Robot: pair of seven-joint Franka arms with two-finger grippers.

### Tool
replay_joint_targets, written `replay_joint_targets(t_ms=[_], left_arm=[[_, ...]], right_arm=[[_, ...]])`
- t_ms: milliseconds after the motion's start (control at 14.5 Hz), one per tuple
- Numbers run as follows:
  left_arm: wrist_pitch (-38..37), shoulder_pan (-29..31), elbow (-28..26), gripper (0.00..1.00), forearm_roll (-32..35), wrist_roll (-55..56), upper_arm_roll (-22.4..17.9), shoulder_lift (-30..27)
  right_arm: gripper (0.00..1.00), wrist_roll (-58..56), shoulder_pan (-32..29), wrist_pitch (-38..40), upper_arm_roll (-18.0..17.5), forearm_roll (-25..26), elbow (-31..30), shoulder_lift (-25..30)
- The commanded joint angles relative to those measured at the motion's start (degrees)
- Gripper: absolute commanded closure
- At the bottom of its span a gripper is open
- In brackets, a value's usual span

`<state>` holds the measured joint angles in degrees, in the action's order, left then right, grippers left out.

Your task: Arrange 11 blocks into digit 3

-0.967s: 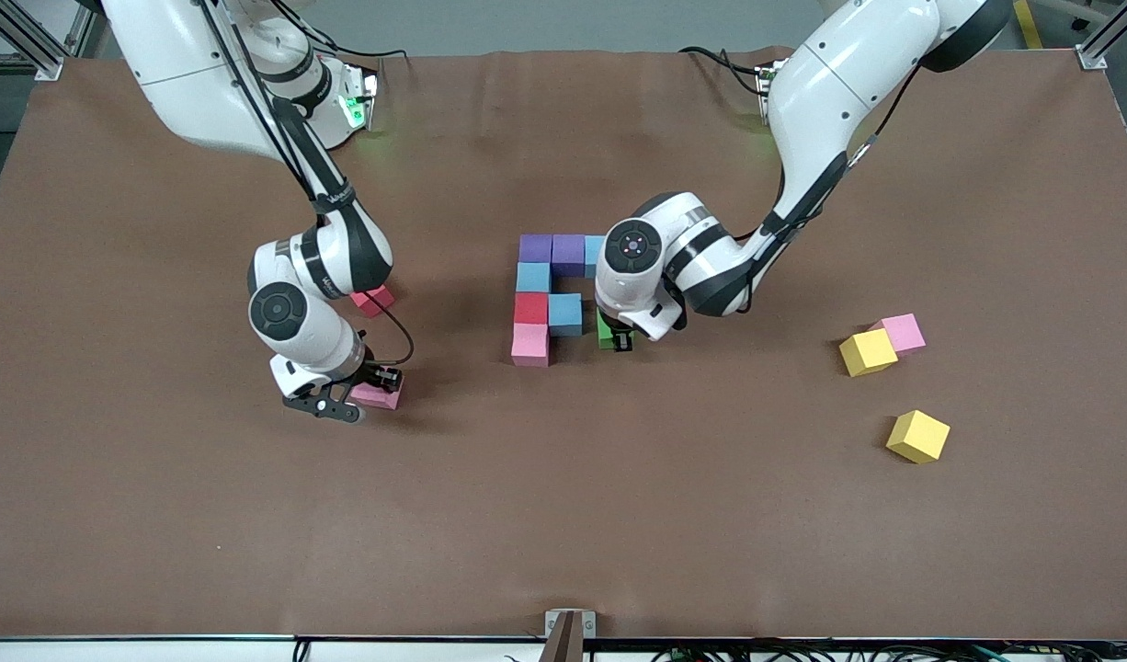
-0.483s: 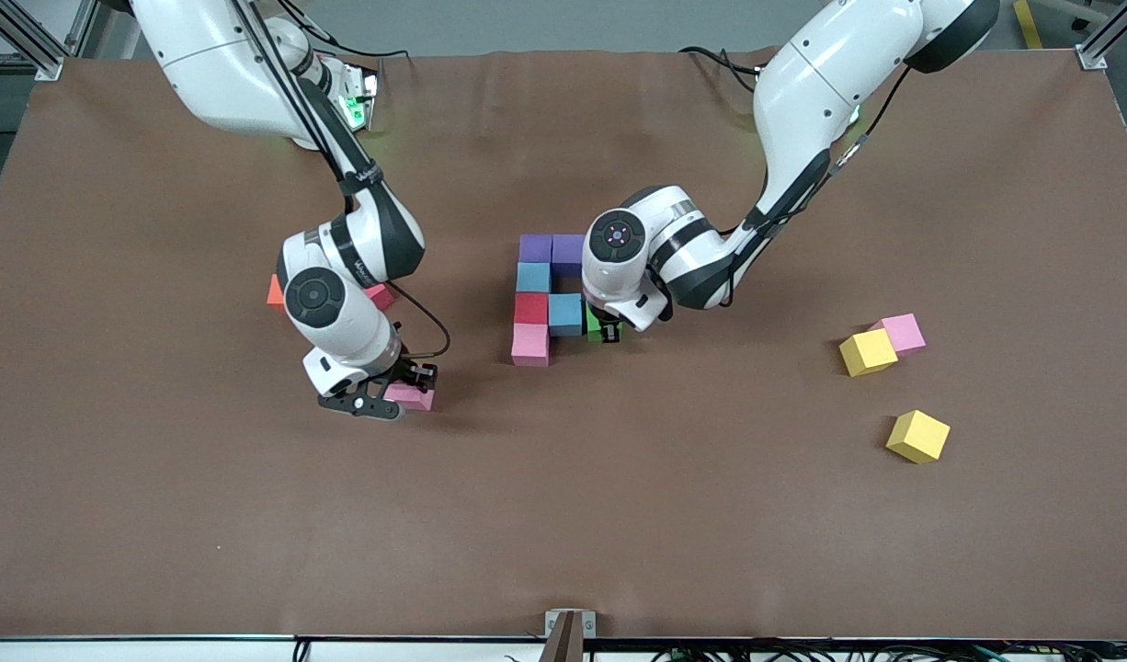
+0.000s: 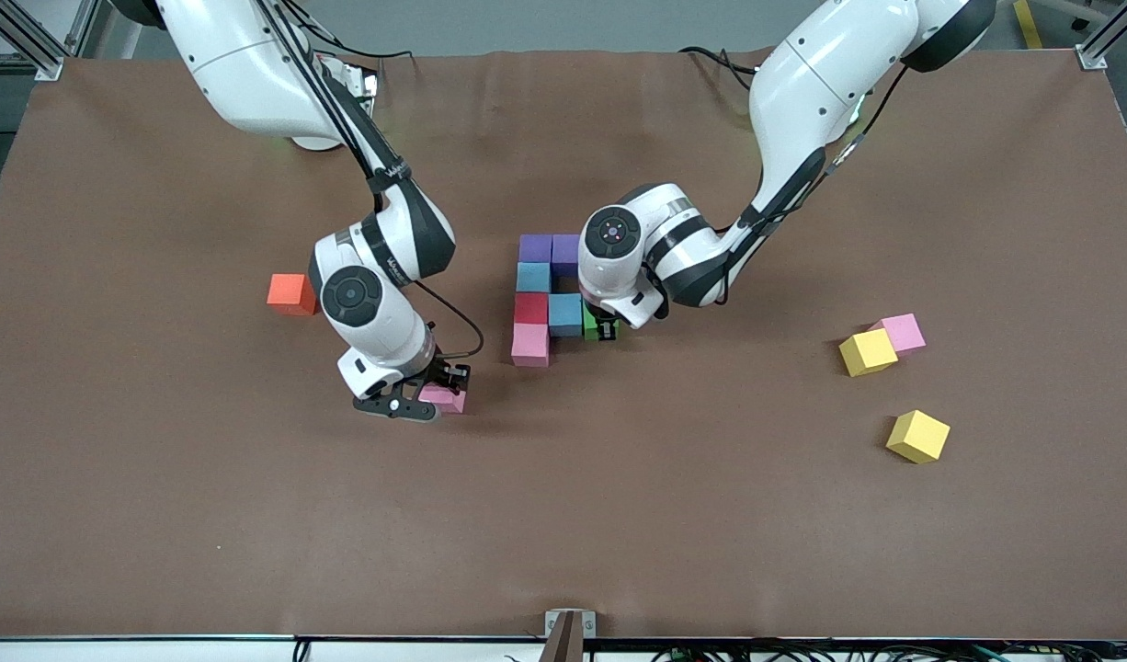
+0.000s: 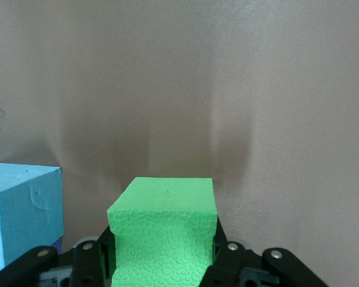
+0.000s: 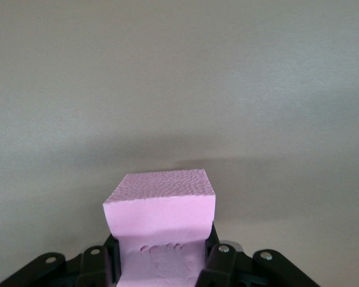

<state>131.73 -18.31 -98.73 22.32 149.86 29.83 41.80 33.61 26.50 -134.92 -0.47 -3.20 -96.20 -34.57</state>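
brown table (image 3: 159, 515), aluminium frame corners (image 3: 1098, 51)

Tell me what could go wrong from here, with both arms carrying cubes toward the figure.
1. The left gripper, shut on the green cube, is right beside the light blue cube; a nudge may shift it.
2. The right gripper, shut on a pink cube, nears the figure, so the arms could crowd each other.

table (image 3: 159, 515): brown | arms: white, black joints | figure: purple cubes (image 3: 551, 248), blue cubes (image 3: 533, 277), red cube (image 3: 530, 308), pink cube (image 3: 530, 345) | green cube (image 4: 164, 230) | pink cube (image 5: 161, 221) | loose: orange cube (image 3: 290, 293), yellow cubes (image 3: 917, 436), pink cube (image 3: 902, 331)
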Motion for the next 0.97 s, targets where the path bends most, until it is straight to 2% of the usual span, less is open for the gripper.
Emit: replay_joint_targets(t_ms=[0,69,138,483,760,898], left_arm=[[1.16,-1.20,-0.32,0.53,0.27,0.79,-0.65,0.65],[1.07,-1.11,-0.32,0.30,0.62,0.35,-0.65,0.56],[1.07,-1.11,-0.32,0.00,1.58,0.35,-0.65,0.47],[0.20,0.12,-0.49,0.00,1.85,-0.18,-0.47,-1.54],[-2.88,0.73,-2.16,0.00,0.88,-6.76,0.06,-4.44],[-3.75,0.91,-3.13,0.00,-1.56,-9.13,0.23,-6.20]], right_arm=[[1.00,2.50,1.44,2.03,0.20,-0.58,5.84,-3.31],[1.00,3.12,1.71,2.03,0.11,-0.58,6.72,-4.10],[1.00,3.21,2.15,2.12,0.11,-0.49,7.68,-4.72],[1.00,2.60,4.26,2.29,0.20,-0.32,11.29,-7.97],[1.00,-2.73,6.37,7.29,0.20,0.56,17.78,-11.83],[1.00,-4.17,6.89,8.09,0.20,0.48,18.42,-12.02]])
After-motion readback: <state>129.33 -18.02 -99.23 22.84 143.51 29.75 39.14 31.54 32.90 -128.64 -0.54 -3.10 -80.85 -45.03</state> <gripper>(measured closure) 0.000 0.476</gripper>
